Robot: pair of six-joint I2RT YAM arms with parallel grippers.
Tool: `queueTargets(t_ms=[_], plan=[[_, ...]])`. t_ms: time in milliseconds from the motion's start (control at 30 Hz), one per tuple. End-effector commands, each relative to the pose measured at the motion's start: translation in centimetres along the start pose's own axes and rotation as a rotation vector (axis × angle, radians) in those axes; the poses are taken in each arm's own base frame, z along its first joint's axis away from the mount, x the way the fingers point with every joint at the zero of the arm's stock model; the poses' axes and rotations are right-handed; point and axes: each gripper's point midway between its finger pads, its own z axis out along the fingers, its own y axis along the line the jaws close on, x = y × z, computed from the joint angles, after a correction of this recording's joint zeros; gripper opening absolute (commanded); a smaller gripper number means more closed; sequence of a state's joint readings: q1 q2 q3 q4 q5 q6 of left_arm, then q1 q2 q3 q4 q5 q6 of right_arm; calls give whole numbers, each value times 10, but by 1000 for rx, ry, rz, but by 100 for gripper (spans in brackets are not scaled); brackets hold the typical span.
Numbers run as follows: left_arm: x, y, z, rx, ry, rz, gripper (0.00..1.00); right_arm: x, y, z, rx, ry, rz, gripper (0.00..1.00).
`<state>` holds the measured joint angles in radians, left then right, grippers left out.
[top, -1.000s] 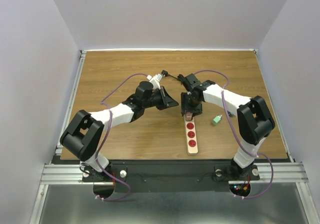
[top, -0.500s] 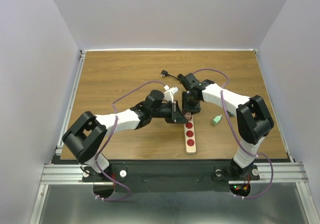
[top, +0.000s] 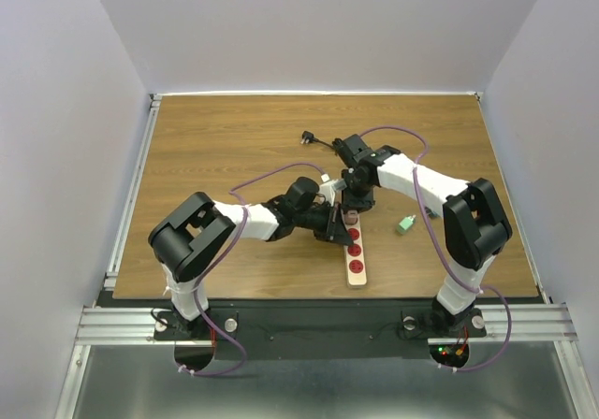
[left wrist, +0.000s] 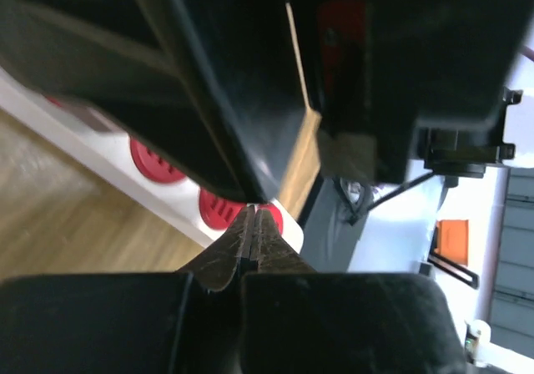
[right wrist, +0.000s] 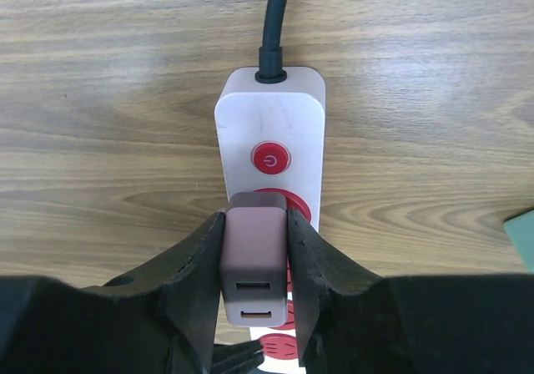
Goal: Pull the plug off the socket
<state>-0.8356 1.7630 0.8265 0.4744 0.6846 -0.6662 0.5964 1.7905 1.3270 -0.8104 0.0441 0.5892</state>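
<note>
Plug, a mauve boxy plastic charger (right wrist: 254,265), sits in the long beige power strip (right wrist: 269,115) on the wooden tabletop (right wrist: 100,98), right claw (right wrist: 254,245) clamped on it (left claw (left wrist: 253,224) pinched together alongside), awaiting a straight upward pull.

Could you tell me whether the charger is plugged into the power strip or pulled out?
In, apparently: the charger sits on the power strip's first outlet, right gripper clamping it.

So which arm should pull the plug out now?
Right. The right gripper squeezes both sides of the charger plug in the power strip. The left gripper is shut, holding nothing.
</note>
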Motion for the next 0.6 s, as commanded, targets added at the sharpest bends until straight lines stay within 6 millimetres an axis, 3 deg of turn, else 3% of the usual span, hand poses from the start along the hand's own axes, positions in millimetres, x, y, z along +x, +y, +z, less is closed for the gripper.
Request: queueTargets(t_ms=[0,200,400,467,533,567], plan=[[-5,-1,9,23,5,24,0,2,8,-5,-11,12,-14,34],[-10,3,23,40,-6,1,0,16,4,4,7,59,-21,36],[9,36,44,14,43,-67,0,18,10,7,3,71,-41,35],[18,50,48,-9,63,-89,0,18,11,7,4,72,-42,21],[28,62,50,-28,83,-109,0,18,12,5,0,71,-47,0],[31,65,51,-33,93,-120,0,17,12,4,-1,70,-47,0]])
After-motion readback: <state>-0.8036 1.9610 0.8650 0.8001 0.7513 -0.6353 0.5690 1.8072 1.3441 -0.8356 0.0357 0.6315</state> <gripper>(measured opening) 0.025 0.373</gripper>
